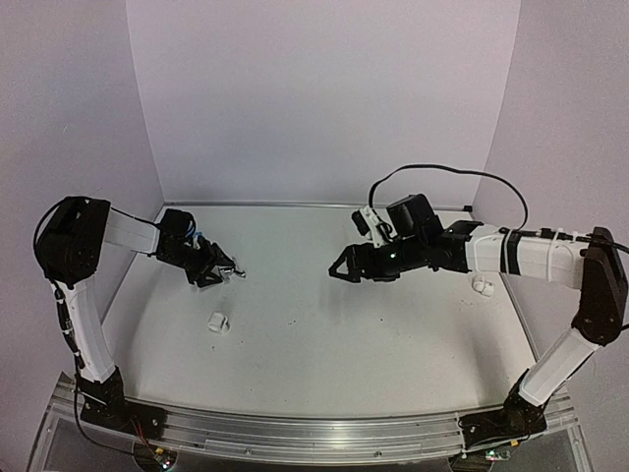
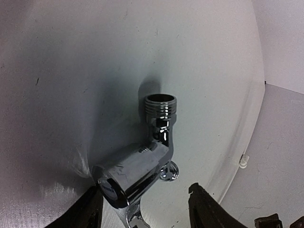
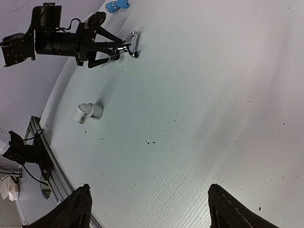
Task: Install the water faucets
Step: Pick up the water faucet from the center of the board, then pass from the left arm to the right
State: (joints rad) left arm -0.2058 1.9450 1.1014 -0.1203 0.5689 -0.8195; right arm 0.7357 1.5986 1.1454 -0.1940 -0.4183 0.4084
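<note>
The silver metal faucet (image 2: 142, 161) lies on the white table between the fingers of my left gripper (image 2: 142, 199), threaded end pointing away. The left finger (image 2: 90, 211) is against its cap; the right finger (image 2: 206, 209) stands a little clear of it, so the jaws are open around it. The top view shows this gripper (image 1: 228, 269) at the left rear with the faucet (image 1: 237, 273) at its tips. The blue plastic faucet (image 3: 118, 5) lies behind the left arm, partly hidden in the top view (image 1: 200, 235). My right gripper (image 1: 339, 267) is open and empty over mid-table.
One white pipe fitting (image 1: 217, 322) lies in front of the left gripper and shows in the right wrist view (image 3: 87, 112). A second white fitting (image 1: 483, 286) lies near the right wall under the right arm. White walls enclose the table on three sides.
</note>
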